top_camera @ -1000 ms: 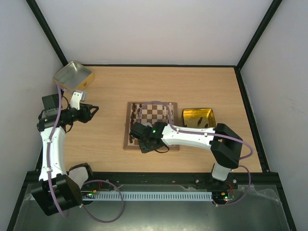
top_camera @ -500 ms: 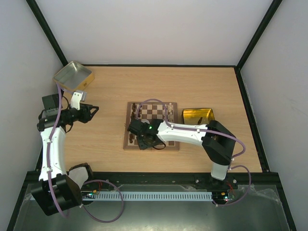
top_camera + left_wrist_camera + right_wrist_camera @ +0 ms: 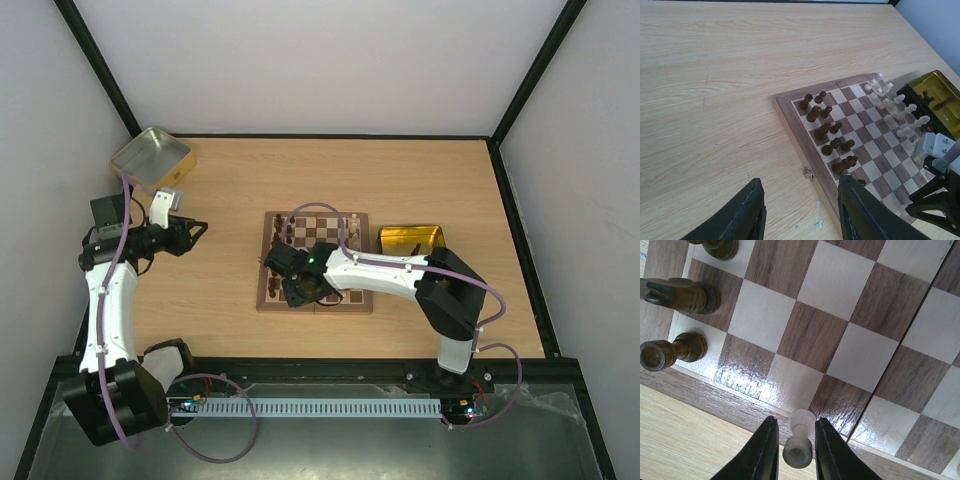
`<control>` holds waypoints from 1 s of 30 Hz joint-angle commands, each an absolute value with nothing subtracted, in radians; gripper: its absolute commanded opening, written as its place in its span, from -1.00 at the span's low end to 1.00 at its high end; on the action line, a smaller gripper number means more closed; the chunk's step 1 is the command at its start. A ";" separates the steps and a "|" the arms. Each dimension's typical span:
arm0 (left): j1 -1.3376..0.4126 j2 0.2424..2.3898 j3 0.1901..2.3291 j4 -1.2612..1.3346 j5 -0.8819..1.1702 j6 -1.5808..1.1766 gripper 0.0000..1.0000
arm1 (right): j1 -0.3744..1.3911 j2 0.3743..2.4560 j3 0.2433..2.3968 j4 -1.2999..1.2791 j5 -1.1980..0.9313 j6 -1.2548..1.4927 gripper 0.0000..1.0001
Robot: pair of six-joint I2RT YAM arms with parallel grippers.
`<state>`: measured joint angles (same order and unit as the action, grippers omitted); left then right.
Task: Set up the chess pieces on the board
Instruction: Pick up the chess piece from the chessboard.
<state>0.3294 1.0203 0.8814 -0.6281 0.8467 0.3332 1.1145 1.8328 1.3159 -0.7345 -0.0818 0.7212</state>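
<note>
The board [image 3: 262, 295] lies mid-table, with dark pieces [image 3: 827, 130] along its left side and cream pieces [image 3: 890, 105] along its right side. My right gripper [image 3: 292, 298] points down at the board's near edge, just left of its middle. In the right wrist view its jaws [image 3: 796, 427] closely flank one cream piece [image 3: 800, 440] standing at the board's near rim [image 3: 715, 395]. Thin gaps still show beside the piece. A dark rook [image 3: 670, 352] stands in the corner square. My left gripper [image 3: 190, 232] hovers open and empty [image 3: 800, 180] over bare table left of the board.
A gold tray [image 3: 383, 245] with a few dark pieces sits against the board's right side. A second metal tin [image 3: 152, 158] stands at the back left corner. Black frame rails and white walls bound the table.
My right gripper has shifted only slightly at the board's near edge, and its jaws have narrowed around the cream piece. The left arm has stayed put.
</note>
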 commanded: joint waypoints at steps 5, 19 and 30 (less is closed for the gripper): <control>0.324 1.017 0.881 -0.651 0.876 0.350 -0.18 | 1.112 1.835 1.291 -0.731 -0.088 0.722 -0.65; 0.324 1.013 0.881 -0.650 0.872 0.350 -0.18 | 1.112 1.783 1.268 -0.755 -0.041 0.742 -0.94; 0.323 1.004 0.881 -0.649 0.873 0.348 -0.18 | 1.100 1.558 1.200 -0.866 0.053 0.792 -0.95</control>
<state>0.3271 1.0187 0.8814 -0.6384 0.8494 0.3332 1.1126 1.6531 1.2320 -0.7818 -0.0147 0.7574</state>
